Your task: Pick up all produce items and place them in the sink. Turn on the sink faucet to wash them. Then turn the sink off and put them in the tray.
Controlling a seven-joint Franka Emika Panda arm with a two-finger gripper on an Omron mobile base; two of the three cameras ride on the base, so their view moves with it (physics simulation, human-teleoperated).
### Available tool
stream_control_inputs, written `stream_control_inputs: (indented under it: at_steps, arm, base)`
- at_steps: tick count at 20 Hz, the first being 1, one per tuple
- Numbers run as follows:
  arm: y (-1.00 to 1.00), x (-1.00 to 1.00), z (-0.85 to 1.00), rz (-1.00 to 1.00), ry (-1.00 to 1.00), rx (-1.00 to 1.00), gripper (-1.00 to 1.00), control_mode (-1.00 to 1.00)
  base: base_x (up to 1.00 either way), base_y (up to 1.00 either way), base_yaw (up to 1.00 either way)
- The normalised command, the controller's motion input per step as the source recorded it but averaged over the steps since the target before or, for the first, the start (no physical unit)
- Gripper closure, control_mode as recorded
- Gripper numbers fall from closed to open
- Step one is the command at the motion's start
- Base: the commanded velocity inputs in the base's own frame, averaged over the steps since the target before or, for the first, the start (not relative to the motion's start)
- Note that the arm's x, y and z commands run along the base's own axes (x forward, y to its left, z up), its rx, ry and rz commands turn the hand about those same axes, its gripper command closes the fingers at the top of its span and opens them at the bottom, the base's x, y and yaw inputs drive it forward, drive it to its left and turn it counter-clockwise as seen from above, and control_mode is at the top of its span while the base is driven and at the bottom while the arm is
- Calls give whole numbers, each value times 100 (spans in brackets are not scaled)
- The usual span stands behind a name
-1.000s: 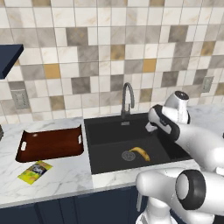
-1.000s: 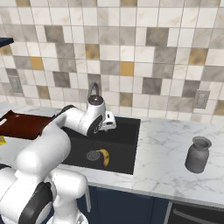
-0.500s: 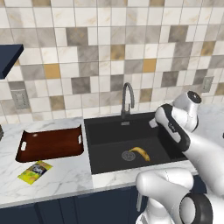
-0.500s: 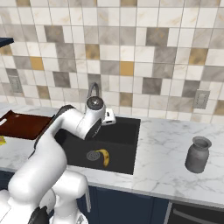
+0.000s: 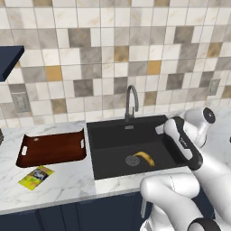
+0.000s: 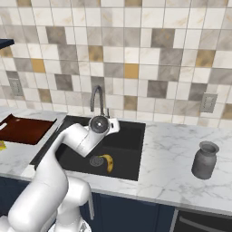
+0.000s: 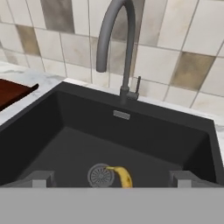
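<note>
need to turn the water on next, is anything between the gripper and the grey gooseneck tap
Nothing visible. In the hand view the open gripper faces the grey gooseneck tap across the black sink basin; the yellow banana-like item lies low by the drain.

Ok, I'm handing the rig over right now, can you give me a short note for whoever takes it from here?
Hand: open and empty, fingertips spread wide, poised over the sink and facing the faucet.
Banana: lying on the sink floor beside the drain.
Tray: on the counter left of the sink, nothing in it.
Done: produce is in the sink.
Left: no water visible, so turn the faucet on, wash, turn it off, then move the banana to the tray.
</note>
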Motion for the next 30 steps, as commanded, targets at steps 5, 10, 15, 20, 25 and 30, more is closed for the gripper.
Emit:
stream_control_inputs:
  at_steps: [5, 10, 15, 20, 25, 30]
  arm:
    - [0, 0, 2, 0, -5, 0, -100, -100]
    - [0, 0, 0, 0, 0, 0, -100, -100]
    - [0, 11, 0, 0, 0, 0, -100, -100]
    - [0, 27, 0, 0, 0, 0, -100, -100]
    - [0, 31, 0, 0, 0, 0, -100, -100]
    - [-3, 43, 0, 0, 0, 0, -100, -100]
  base:
    - [0, 0, 0]
    - [0, 0, 0]
    - [0, 0, 0]
    - [0, 0, 0]
    - [0, 0, 0]
    - [0, 0, 0]
